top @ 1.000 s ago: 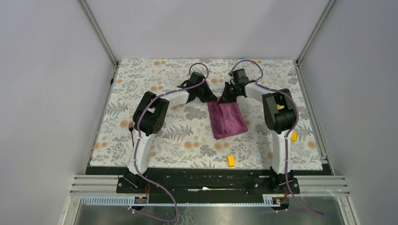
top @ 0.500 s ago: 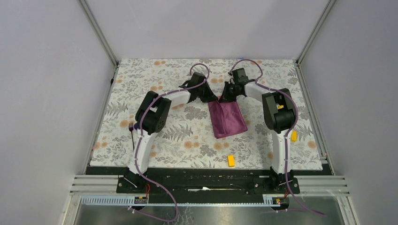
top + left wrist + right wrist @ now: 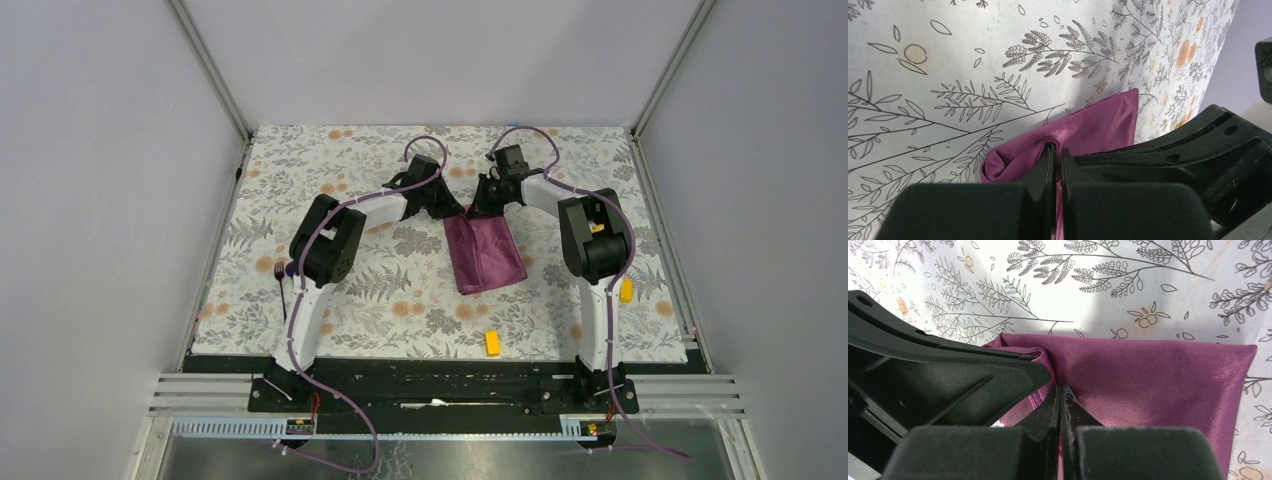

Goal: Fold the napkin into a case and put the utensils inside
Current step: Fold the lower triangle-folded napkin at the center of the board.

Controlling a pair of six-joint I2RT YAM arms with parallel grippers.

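The napkin lies folded into a narrow rectangle at mid-counter, its far end between the two arms. The left fingers are clenched on a bunched fold at that far edge. The right fingers pinch the same edge just beside them. One dark utensil lies by the counter's left edge, well apart. A yellow block sits near the front.

Left arm and right arm: white links, bulky black joints, looping purple cable; left gripper matte black, possibly plastic.
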